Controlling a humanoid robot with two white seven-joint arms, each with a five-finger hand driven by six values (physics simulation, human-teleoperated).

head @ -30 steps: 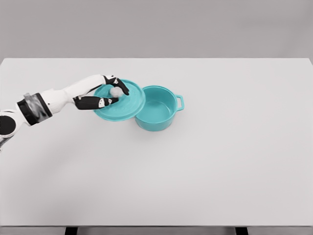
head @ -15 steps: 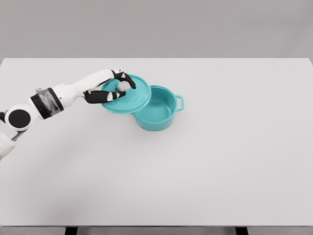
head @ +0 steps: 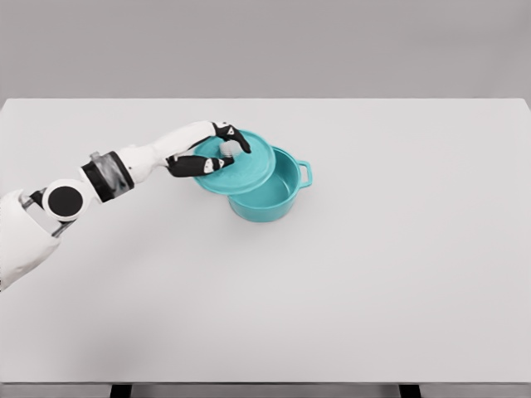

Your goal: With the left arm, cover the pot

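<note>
A teal pot (head: 272,197) stands on the white table (head: 373,274), one side handle pointing right. A teal lid (head: 246,169) hangs tilted above the pot's left rim, covering its left half. My left hand (head: 220,152) reaches in from the left, its black fingers shut on the lid's pale knob (head: 226,149). The pot's right half still shows open. The right arm does not appear in the head view.
The table's far edge runs along the top against a grey wall. My left forearm (head: 141,163) stretches low over the table's left side.
The left hand has carried the lid rightward, from beside the pot to over its left rim. The pot has not moved.
</note>
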